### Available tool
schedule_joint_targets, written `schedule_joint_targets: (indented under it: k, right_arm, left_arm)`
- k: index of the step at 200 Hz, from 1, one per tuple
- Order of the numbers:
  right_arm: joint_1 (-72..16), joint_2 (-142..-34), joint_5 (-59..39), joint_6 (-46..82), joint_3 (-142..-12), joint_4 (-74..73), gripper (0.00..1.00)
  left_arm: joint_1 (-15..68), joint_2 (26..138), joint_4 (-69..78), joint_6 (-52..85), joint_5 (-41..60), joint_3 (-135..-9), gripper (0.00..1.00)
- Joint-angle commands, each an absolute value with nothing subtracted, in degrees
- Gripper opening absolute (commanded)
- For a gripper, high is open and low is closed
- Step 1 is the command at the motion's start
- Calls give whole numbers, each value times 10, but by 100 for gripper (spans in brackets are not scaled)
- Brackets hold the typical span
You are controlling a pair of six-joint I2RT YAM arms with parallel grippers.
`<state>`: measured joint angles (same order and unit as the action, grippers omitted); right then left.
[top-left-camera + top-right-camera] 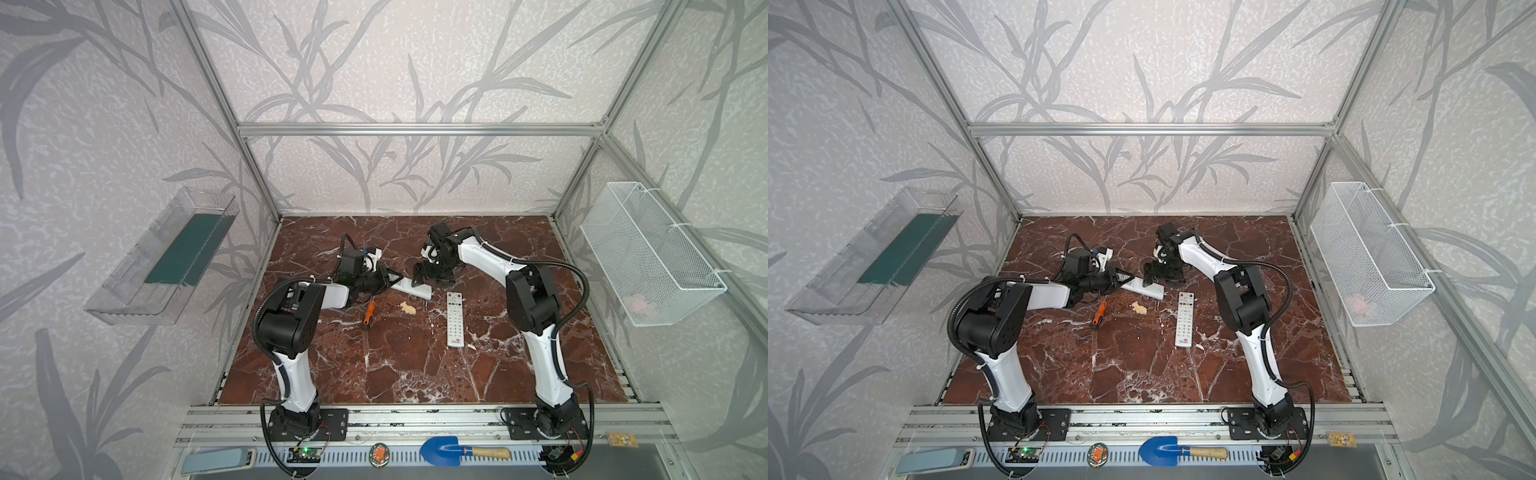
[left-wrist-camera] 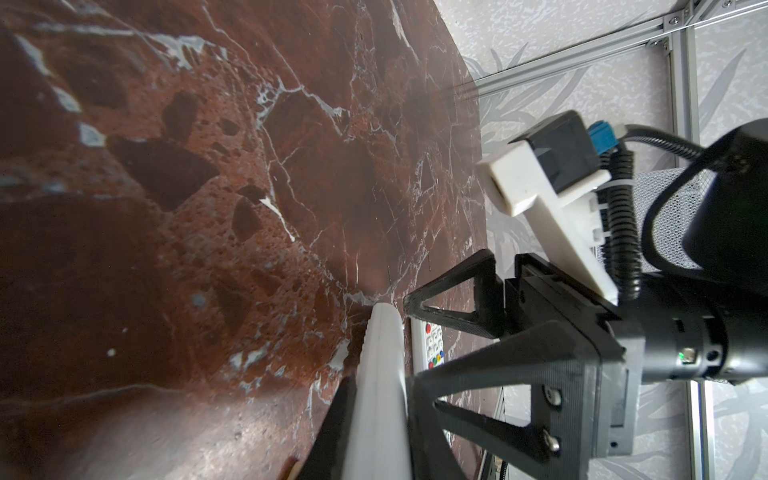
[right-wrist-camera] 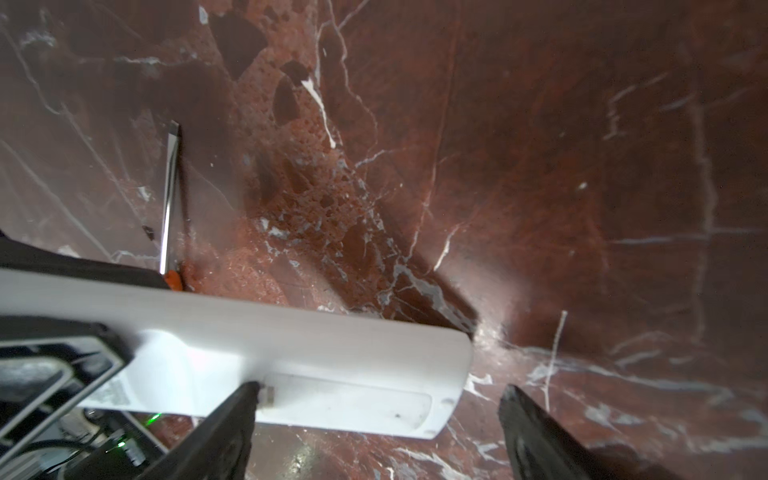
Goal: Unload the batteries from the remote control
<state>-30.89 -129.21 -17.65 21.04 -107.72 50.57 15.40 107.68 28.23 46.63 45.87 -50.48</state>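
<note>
A blue trowel (image 1: 440, 451) lies on the front rail. Further in, on the red marble tabletop (image 1: 395, 374), a second remote (image 1: 454, 320) lies face up, long axis running near to far, with an orange-handled screwdriver (image 1: 368, 314) and a small beige piece (image 1: 407, 308) to its left. Beyond them the left gripper (image 1: 397, 277) pinches one end of the white remote (image 1: 422, 293), whose long axis slants across the table, free end pointing right and toward the front. Its back faces the right gripper (image 3: 380, 390), battery cover (image 3: 345, 399) seated, no cells showing. That gripper stands spread: one fingertip (image 3: 249, 395) sits at the cover's latch edge, the other hangs just past the remote's free end
</note>
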Motion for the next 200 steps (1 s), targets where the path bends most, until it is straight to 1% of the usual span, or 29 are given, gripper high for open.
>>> schedule_joint_targets:
  k: [1, 26, 65, 98, 132, 152, 176, 200]
  right_arm:
    - [-349, -1337, -8, 186, -1095, 611, 90]
    - [-360, -1332, 86, 186, -1130, 663, 91]
    - [-361, -1314, 147, 190, -1159, 707, 93]
    - [-352, -1273, 144, 189, -1140, 730, 94]
    - [-317, -1200, 116, 200, -1058, 720, 94]
    - [-304, -1155, 54, 186, -1018, 680, 94]
    - [-295, -1116, -124, 164, -986, 595, 94]
    - [-275, -1104, -241, 190, -964, 530, 94]
  left_arm:
    - [169, 1061, 274, 424, 440, -518, 0]
    - [169, 1028, 177, 364, 397, -534, 0]
    - [170, 1000, 81, 306, 341, -551, 0]
    - [170, 996, 47, 290, 329, -559, 0]
    - [170, 993, 36, 284, 321, -560, 0]
    - [170, 989, 36, 281, 320, -561, 0]
    - [170, 990, 40, 285, 327, -564, 0]
    - [169, 993, 40, 293, 330, -568, 0]
